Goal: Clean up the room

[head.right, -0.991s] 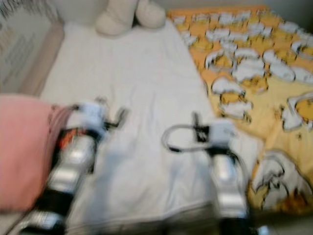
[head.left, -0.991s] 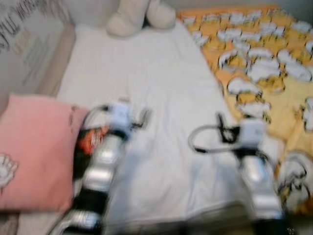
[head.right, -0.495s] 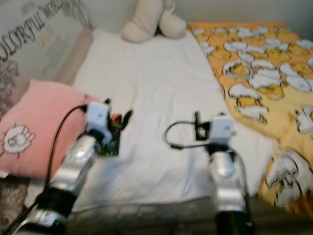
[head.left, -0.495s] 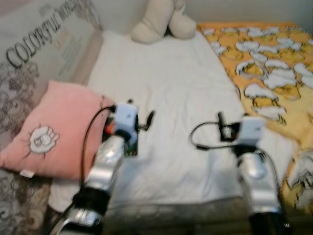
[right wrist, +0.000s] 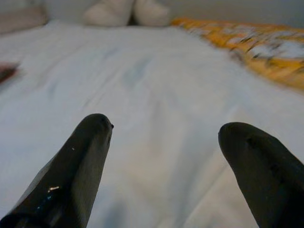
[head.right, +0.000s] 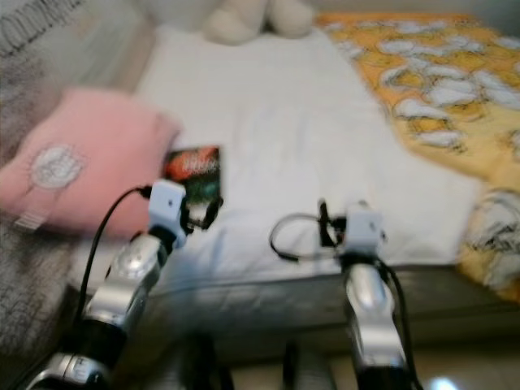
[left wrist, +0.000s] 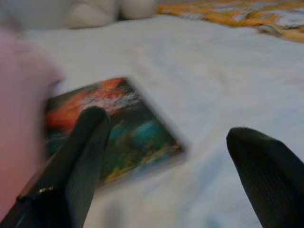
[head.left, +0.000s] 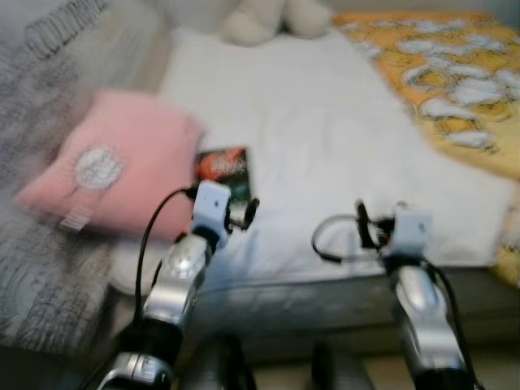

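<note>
Nearest me, both arms are raised over the foot edge of the bed [head.left: 341, 268]. The left gripper [left wrist: 171, 156] has its 2 fingers spread wide, aimed at the book [head.left: 223, 172], but is drawing back from it. The right gripper [right wrist: 164, 156] is also released, over bare white sheet [head.right: 284, 122]. The book lies flat just beside the pink pillow [head.left: 122, 162], crowding that side. Farther off sit an orange blanket [head.right: 439, 73] and a cream plush toy [head.left: 268, 16]
</note>
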Available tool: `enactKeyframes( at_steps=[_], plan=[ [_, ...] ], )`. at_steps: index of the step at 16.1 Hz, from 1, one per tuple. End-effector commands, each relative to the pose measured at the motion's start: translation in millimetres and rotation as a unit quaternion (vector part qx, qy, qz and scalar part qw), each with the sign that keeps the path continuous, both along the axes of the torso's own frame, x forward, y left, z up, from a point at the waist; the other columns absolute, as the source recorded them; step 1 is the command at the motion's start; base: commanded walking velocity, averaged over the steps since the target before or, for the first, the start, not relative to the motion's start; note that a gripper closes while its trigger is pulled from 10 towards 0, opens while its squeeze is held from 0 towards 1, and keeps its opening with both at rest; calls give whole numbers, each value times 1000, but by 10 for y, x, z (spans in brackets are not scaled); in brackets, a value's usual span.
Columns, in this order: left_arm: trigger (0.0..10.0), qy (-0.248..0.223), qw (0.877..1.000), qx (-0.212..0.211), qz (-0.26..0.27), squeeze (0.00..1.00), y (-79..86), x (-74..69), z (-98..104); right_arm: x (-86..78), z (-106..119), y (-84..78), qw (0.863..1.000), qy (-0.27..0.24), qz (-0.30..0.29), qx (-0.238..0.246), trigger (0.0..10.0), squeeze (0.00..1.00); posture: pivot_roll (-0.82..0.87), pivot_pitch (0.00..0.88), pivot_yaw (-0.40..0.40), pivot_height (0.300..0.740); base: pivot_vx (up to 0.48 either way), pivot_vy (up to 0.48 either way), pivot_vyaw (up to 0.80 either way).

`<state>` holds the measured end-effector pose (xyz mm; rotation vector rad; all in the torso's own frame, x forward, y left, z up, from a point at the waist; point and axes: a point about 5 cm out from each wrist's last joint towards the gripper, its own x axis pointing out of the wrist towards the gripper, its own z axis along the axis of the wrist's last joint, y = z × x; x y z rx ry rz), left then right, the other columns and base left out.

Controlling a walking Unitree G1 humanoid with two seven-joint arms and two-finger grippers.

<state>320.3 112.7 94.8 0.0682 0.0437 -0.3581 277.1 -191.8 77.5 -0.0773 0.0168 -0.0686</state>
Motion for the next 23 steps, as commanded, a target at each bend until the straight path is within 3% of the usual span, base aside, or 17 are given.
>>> enactKeyframes(
  at_steps=[1,2,3,7,11,17,23],
  plan=[
    [10000,13,1000,-4,18,0,37,26,-32,14,71,13,1000,-15,-2,-6,10000,4,-200,0,91,584,0,0,0],
    [10000,52,994,-40,83,0,164,73,-102,-18,96,-7,1000,-25,-12,-1,10000,4,-218,0,97,570,266,0,0],
    [10000,62,992,-51,95,0,203,73,-133,-43,107,-23,999,-32,-19,8,10000,4,-221,0,97,561,0,0,0],
    [10000,46,995,-47,69,0,183,10,-122,-117,60,-14,999,-29,-23,26,10000,4,-212,0,95,521,0,0,0],
    [10000,7,999,-24,28,0,50,-11,-24,-113,79,32,999,-32,-11,8,10000,0,-193,0,83,516,0,0,0],
    [10000,12,999,-37,30,0,76,-65,-62,-138,83,-35,1000,-18,-11,1,10000,0,-196,0,68,516,0,0,-671],
    [10000,-28,998,-57,-7,0,14,-93,70,-94,128,-37,1000,-25,-8,1,10000,0,-192,0,65,516,0,0,-672]
  ],
)
